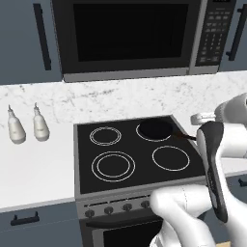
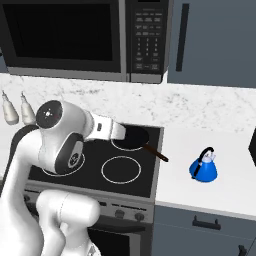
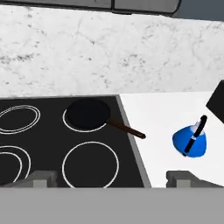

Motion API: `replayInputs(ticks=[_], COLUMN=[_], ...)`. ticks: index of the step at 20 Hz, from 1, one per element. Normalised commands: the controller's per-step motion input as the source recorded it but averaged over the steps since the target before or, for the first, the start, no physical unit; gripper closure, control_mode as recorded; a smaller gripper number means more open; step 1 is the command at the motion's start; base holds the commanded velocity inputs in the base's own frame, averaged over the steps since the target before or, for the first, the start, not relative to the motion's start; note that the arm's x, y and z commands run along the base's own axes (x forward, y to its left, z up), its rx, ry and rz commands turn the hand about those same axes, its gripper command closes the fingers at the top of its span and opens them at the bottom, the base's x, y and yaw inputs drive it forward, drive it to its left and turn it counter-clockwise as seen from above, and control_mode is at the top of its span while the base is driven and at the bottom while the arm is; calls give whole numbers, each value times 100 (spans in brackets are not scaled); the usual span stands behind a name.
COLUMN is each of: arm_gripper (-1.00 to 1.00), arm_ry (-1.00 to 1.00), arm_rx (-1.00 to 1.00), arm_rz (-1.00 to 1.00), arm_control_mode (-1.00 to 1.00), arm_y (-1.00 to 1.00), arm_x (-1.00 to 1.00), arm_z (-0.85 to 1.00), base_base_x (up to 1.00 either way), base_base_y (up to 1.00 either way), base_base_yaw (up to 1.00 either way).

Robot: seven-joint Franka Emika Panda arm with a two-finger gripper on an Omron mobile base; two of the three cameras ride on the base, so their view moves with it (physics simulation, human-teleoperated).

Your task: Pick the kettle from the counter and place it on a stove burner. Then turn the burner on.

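Bright blue and shaped like a cone, the kettle stands upright on the white counter to the right of the black glass cooktop, well apart from its edge. Its thin black handle arches over the top. In the hand view the kettle is seen from above, to the right of the stove, with a dark object at the right edge beyond it.

The gripper hangs above the near right part of the cooktop with its jaws spread wide and nothing between them; the two grey fingertips stand far from each other at the bottom of the hand view. It touches nothing.

On the far right burner lies a black frying pan, its brown handle pointing to the near right, over the edge of the stove toward the counter. The stove burner, the large mark with two white rings, is at the near left and is bare. The single-ring mark is at the near right.

Two white bottles stand side by side on the counter left of the stove, near the marbled backsplash. A microwave hangs above the cooktop, and a row of dark knobs runs along the front of the stove
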Motion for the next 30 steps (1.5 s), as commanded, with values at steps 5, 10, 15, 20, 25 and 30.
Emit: replayInputs(ticks=[5, 10, 15, 20, 25, 30], arm_gripper=[-100, -100, -100, -100, -100, -100], arm_ry=[-11, 0, 3, 7, 18, 15], arm_rx=[14, 30, 23, 0, 1, 0], arm_rz=[-29, -32, -28, -1, 0, 0], arm_control_mode=[-100, -100, -100, -100, -100, -100], arm_y=[-100, -100, -100, -64, -23, -2], arm_x=[-62, -30, 0, 45, 47, 38], arm_z=[41, 30, -2, -49, -31, -31], base_base_x=[0, 0, 0, 0, 0, 0], base_base_y=[0, 0, 0, 0, 0, 0], base_base_yaw=[0, 0, 0, 0, 0, 0])
